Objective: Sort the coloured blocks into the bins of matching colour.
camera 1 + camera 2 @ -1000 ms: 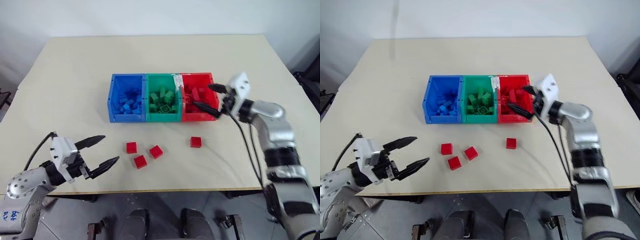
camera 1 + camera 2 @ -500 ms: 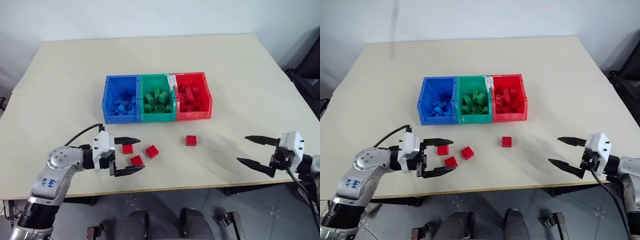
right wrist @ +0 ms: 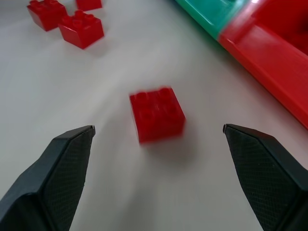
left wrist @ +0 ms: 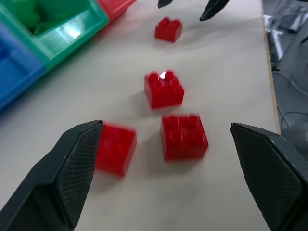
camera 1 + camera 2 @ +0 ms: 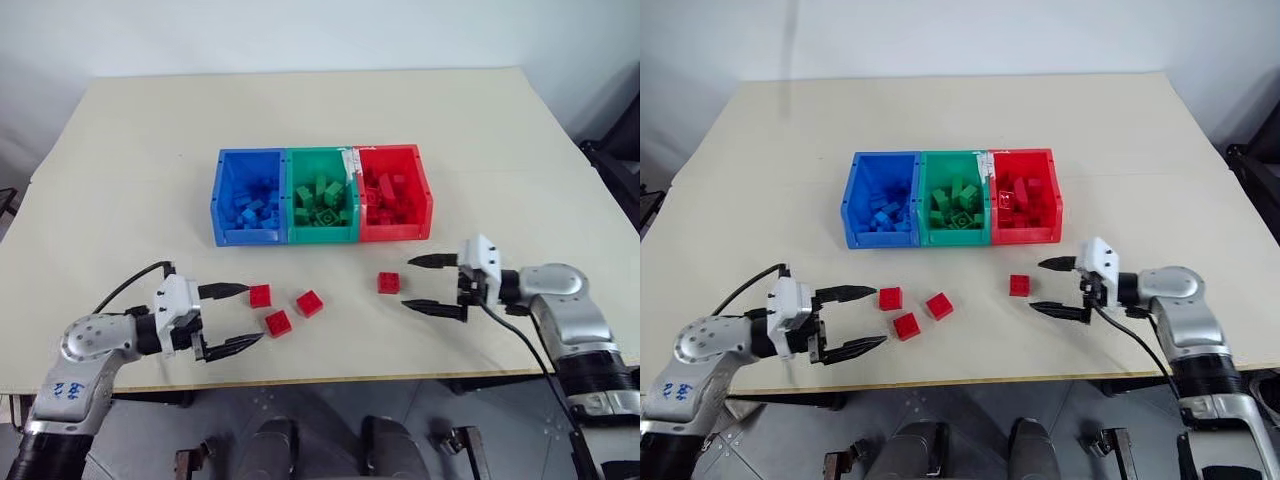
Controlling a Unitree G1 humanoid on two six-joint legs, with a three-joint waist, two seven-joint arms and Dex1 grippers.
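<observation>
Several red blocks lie on the table in front of the bins: a cluster of three (image 5: 260, 295) (image 5: 279, 322) (image 5: 310, 303) and a lone one (image 5: 389, 283) to the right. The blue bin (image 5: 248, 237), green bin (image 5: 322, 236) and red bin (image 5: 395, 234) stand joined, each holding bricks of its own colour. My left gripper (image 5: 254, 313) is open just left of the cluster, low over the table, with two blocks (image 4: 184, 135) (image 4: 115, 148) ahead of its fingers. My right gripper (image 5: 406, 283) is open and level, its tips just right of the lone block (image 3: 157, 114).
The beige table (image 5: 150, 150) stretches wide behind and beside the bins. Its front edge runs close below both grippers. A black cable hangs from each wrist.
The right gripper left the red bin, swung out toward the front right edge, then came in left to the lone block. The left gripper advanced to the cluster, then eased back slightly.
</observation>
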